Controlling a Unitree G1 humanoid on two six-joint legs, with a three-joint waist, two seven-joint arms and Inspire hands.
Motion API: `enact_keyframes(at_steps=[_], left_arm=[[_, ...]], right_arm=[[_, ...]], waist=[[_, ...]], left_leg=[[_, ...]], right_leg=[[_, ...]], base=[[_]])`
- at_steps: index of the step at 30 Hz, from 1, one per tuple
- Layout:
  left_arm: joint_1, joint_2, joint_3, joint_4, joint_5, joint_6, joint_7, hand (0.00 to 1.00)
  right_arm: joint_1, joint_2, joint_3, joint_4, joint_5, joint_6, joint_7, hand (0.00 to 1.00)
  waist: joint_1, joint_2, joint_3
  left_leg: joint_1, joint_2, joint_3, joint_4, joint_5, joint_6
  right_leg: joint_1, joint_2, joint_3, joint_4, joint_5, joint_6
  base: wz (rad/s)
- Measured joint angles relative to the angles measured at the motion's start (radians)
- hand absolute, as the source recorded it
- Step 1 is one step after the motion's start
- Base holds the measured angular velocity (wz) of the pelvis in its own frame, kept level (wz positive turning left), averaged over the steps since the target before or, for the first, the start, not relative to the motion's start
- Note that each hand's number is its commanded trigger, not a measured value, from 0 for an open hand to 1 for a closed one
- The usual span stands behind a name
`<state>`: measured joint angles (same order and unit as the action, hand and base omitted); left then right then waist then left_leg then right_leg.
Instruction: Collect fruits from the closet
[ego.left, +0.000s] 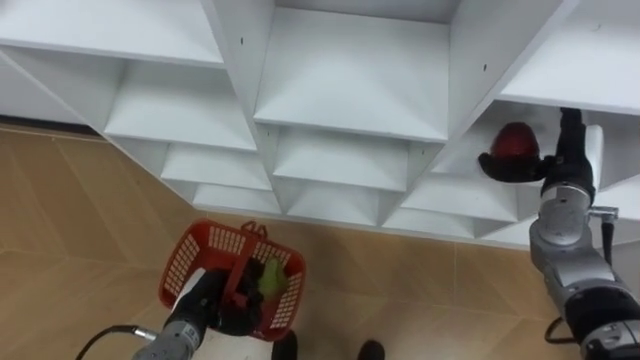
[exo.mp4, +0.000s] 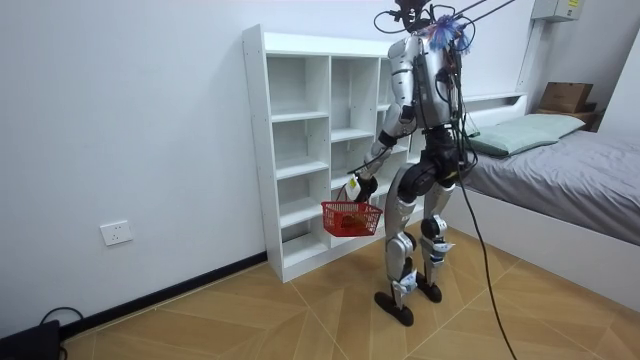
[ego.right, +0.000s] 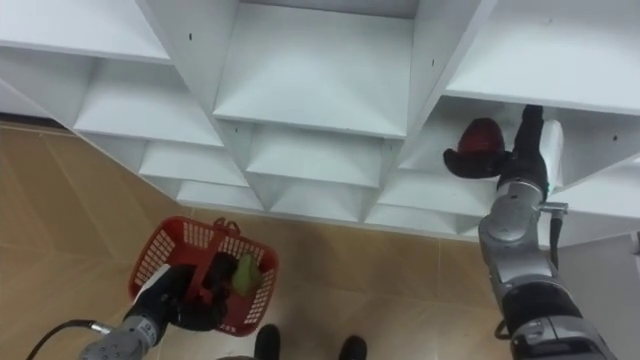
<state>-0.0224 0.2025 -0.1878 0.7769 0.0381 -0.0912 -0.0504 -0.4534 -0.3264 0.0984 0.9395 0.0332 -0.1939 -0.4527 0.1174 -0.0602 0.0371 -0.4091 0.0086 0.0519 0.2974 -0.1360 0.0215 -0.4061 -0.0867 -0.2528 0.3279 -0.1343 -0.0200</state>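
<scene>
At the white shelf unit's (ego.left: 350, 70) right edge, the right hand (ego.left: 520, 167) is open at a red fruit (ego.left: 513, 141). The left hand (ego.left: 214, 301) grips the red basket (ego.left: 184, 256) by its handle, with a green fruit (ego.left: 270, 276) inside.

The plain white wall (exo.mp4: 120, 120) and the tall white open-shelved closet (exo.mp4: 300, 150) are lit brightly and evenly by soft, diffuse light. In the eye views the shelf boards are shown pale on their upper faces and greyer on their side walls and undersides, so that only gentle shading is seen inside the compartments. The light-brown herringbone wood floor (ego.left: 80, 200) is lit evenly, and the closet's straight edges are splayed outward toward the borders of the eye views.
</scene>
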Motion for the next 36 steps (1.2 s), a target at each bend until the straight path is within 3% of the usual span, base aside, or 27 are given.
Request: enact_keyframes(at_steps=[8,12,17,36], left_arm=[[-0.012,0.004,-0.019,0.0,0.0,0.018,0.002,1.0],[-0.012,0.004,-0.026,0.0,0.0,0.019,0.001,1.0],[-0.017,0.006,-0.026,0.0,-0.004,0.019,0.001,1.0],[-0.035,0.008,-0.045,0.013,-0.005,0.019,0.001,1.0]], right_arm=[[-0.007,0.0,-0.001,0.033,-0.003,0.043,0.025,0.0],[-0.014,0.0,-0.001,0.033,-0.003,0.044,0.029,0.0],[-0.028,-0.001,-0.001,0.039,-0.003,0.044,0.031,0.0],[-0.045,-0.005,-0.001,0.073,-0.008,0.044,0.064,0.0]], waist=[[-0.003,-0.003,0.0024],[-0.004,-0.006,0.0048],[-0.004,-0.014,0.0135],[-0.003,-0.014,0.0142]], left_leg=[[-0.007,0.0,0.0,0.008,0.0,0.0],[-0.018,0.0,0.0,0.012,0.001,0.001],[-0.028,-0.002,0.0,0.014,0.002,0.002],[-0.037,-0.003,0.0,0.014,0.002,0.002]], right_leg=[[-0.005,-0.001,0.003,0.004,0.0,0.0],[-0.017,-0.002,0.004,0.011,0.0,0.0],[-0.028,-0.003,0.006,0.014,-0.001,0.0],[-0.037,-0.003,0.006,0.013,-0.002,0.001]], base=[[0.0],[0.0],[0.0],[0.0]])
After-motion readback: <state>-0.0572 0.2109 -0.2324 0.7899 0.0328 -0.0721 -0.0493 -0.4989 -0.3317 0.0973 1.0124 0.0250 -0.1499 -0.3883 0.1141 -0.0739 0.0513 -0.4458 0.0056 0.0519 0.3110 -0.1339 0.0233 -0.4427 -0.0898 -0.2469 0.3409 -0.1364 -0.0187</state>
